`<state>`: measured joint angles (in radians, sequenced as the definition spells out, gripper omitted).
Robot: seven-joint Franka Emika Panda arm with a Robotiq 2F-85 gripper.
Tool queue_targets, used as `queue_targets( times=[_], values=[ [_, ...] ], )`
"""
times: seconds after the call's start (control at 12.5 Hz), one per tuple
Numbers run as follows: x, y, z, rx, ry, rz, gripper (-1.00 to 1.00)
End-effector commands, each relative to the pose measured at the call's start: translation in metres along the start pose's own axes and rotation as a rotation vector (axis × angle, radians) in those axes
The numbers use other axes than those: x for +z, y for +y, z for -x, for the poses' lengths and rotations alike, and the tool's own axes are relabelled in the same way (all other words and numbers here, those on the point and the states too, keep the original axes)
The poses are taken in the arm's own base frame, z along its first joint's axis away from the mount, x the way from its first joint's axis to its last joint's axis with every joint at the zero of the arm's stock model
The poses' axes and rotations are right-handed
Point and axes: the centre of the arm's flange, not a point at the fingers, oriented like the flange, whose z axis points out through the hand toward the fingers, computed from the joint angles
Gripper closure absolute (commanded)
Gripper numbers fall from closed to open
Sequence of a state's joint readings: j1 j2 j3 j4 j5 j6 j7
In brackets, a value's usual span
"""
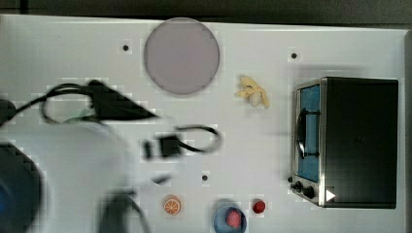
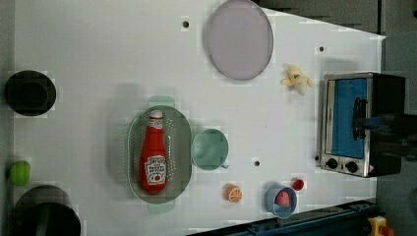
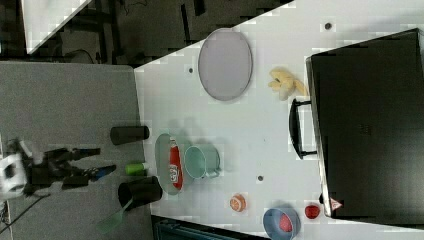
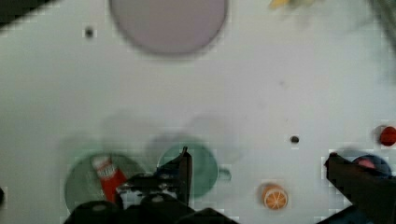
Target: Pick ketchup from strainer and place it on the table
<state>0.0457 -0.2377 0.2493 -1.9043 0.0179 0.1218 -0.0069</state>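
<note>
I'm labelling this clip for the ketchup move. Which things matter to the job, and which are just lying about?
Job:
- red squeeze ketchup bottle, white cap
- pale green oval plastic strainer holding it
- white tabletop

Lying about:
- round green cup
- lilac round plate
- toaster oven
- orange slice
- blue bowl

A robot lab's mock kitchen; white holed table (image 2: 98, 44), toaster oven (image 2: 361, 123), toy orange slice (image 2: 234, 193)

A lilac plate (image 2: 239, 39), toaster oven (image 2: 361, 123) and orange slice (image 2: 234, 193) sit apart.

End effector (image 4: 257, 163) fingers spread wide, arm seemingly raised, holding nothing
</note>
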Motion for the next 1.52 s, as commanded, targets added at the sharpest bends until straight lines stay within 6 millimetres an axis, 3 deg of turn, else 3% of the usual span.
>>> queue_targets(
  times=[0.08,0.4,0.64,1.12,1.52],
  values=[
    [0.061,-0.066,0.047,-0.115,-0.062,0.06,-1.0],
    [0.122,-0.139,0.105,-0.294,-0.092,0.035,-1.0],
    [0.176,-0.17,0.132,-0.357,-0.113,-0.015,-1.0],
    [0.289,-0.176,0.151,-0.388,-0.087,-0.078,-1.0],
    [0.361,-0.182,0.169,-0.343,-0.146,-0.145,-1.0]
  ],
)
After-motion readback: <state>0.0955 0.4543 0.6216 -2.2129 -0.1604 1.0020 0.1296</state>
